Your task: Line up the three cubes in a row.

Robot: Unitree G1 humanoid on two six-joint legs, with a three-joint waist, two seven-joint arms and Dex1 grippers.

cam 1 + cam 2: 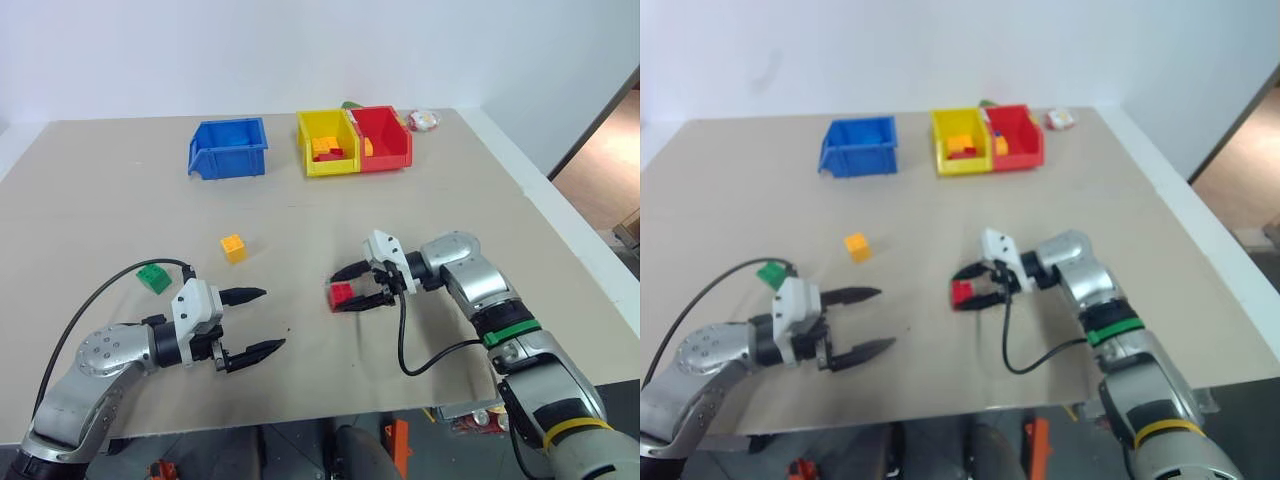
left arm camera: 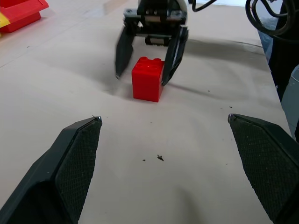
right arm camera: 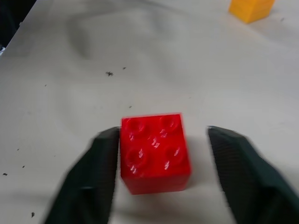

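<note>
Right gripper spread around red cube mid-table, one finger touching; back out straight, don't nudge it.

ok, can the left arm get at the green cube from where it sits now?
Probably yes. The green cube lies on bare table just behind the left gripper, whose jaws are open and empty. Only its own cable arcs close by; the gripper points away, so it must turn back.

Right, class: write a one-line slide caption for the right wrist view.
Right gripper open around the red cube standing on the table, yellow-orange cube lying beyond.
</note>
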